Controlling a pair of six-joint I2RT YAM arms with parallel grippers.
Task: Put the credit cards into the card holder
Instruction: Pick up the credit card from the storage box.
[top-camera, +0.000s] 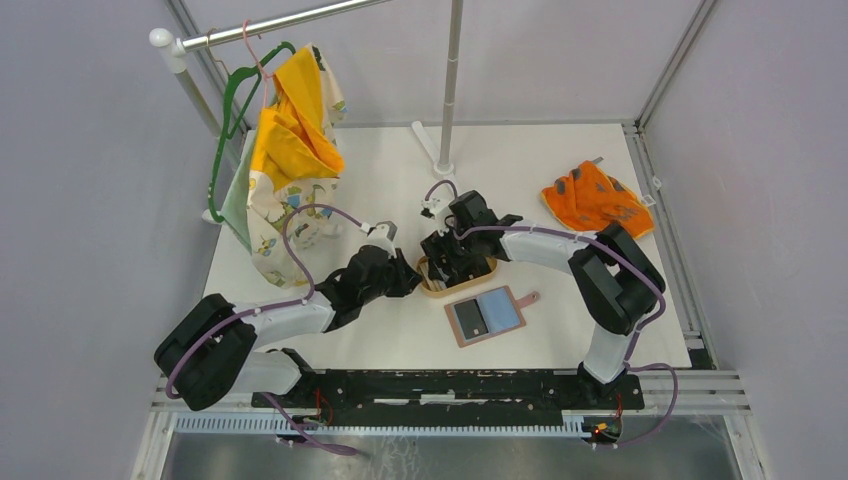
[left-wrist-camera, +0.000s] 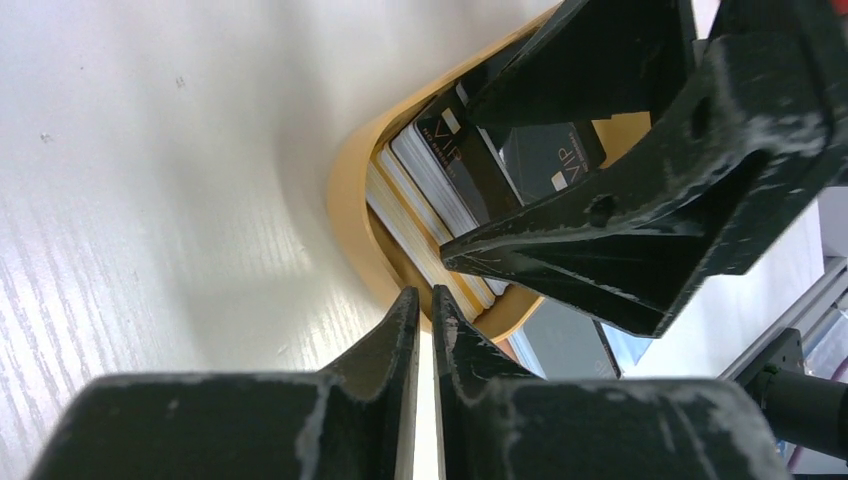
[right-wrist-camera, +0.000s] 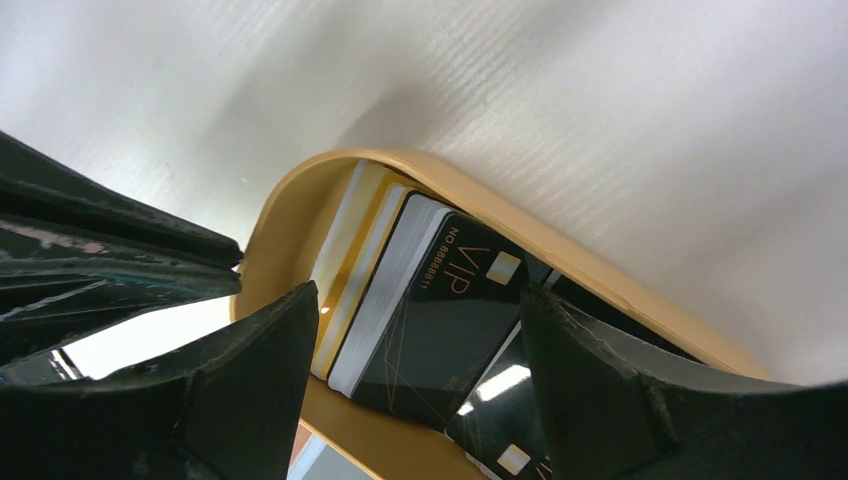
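You are working at the oval wooden tray (right-wrist-camera: 560, 235), and the task is, by my judgement, only at its beginning. The credit cards (right-wrist-camera: 440, 310) are lying inside this tray as a leaning stack. The black ones with gold letters are in front, and the white and yellowish ones are behind them, toward the curved end. The card holder (top-camera: 498, 309) is lying open on the table just beside the tray, on the side of the arm bases, and it is not touching the tray. One half of it is showing blue-grey. The other half is looking dark, so perhaps one card is sitting there already, but I cannot tell this surely.

Your right gripper (right-wrist-camera: 418, 300) is hanging over the tray with its jaws spread wide, one finger on each side of the front black card, and it is gripping nothing. Your left gripper (left-wrist-camera: 425, 305) is resting its tips at the tray's outer rim. Its fingers are drawn almost together, with only a thin slit and nothing visible between them. Nearly all the cards are waiting to be carried to the holder.
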